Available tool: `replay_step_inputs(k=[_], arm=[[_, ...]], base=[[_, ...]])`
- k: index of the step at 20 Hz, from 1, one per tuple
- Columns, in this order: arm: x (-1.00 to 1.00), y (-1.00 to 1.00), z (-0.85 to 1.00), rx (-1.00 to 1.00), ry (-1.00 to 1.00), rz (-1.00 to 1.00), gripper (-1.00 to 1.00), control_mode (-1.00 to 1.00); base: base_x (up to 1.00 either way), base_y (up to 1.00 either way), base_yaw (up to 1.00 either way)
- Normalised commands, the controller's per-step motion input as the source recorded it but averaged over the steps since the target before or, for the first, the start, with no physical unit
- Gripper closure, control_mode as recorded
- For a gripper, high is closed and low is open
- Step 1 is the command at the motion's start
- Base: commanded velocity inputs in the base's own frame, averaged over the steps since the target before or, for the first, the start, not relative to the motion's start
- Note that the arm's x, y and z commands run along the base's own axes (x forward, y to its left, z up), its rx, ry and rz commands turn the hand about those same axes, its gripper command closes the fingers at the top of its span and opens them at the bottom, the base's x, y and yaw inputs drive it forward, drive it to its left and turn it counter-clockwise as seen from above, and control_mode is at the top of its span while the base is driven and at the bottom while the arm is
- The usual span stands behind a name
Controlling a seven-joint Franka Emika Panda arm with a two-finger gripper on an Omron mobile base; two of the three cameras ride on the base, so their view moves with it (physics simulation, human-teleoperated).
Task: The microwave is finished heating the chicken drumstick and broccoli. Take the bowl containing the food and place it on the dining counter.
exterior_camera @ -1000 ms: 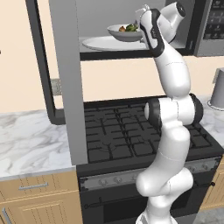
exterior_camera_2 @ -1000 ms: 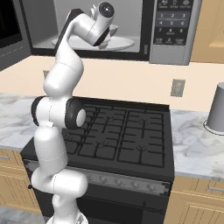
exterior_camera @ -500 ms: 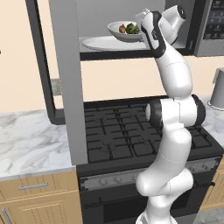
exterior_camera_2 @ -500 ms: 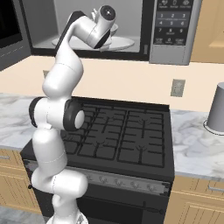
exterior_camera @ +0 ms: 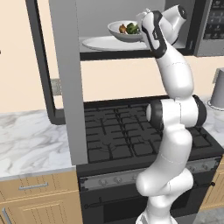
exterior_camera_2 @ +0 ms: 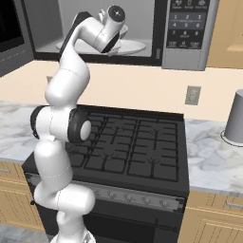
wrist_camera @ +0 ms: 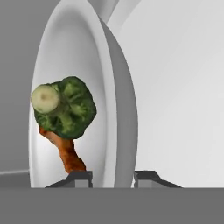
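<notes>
Since a second ago the jaws have been brought together on the rim, and the bowl (exterior_camera: 126, 30) has been raised slightly off the turntable (exterior_camera: 109, 43). The gripper (wrist_camera: 112, 177) is now pinched on the bowl's near wall, one finger inside and one outside. The bowl is held inside the open microwave (exterior_camera_2: 190, 33), just above the white plate. A level, slow withdrawal straight out of the cavity is called for, so nothing is tipped out. The broccoli (wrist_camera: 65, 107) is seated near the bowl's middle, cut stem turned toward the camera. The chicken drumstick (wrist_camera: 65, 151) is laid beneath it, its long axis running toward the gripped rim.
</notes>
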Motion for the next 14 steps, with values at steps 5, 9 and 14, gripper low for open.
replay_step_inputs(k=[5,9,14], arm=[[-0.54,-0.13,0.0,0.01,-0.08,0.0,1.0,-1.0],[-0.7,-0.18,0.0,0.02,-0.13,0.0,1.0,-1.0],[-0.82,-0.22,0.0,0.03,-0.15,0.0,1.0,-1.0]], base=[[0.0,0.0,0.0],[0.0,0.0,0.0],[0.0,0.0,0.0]])
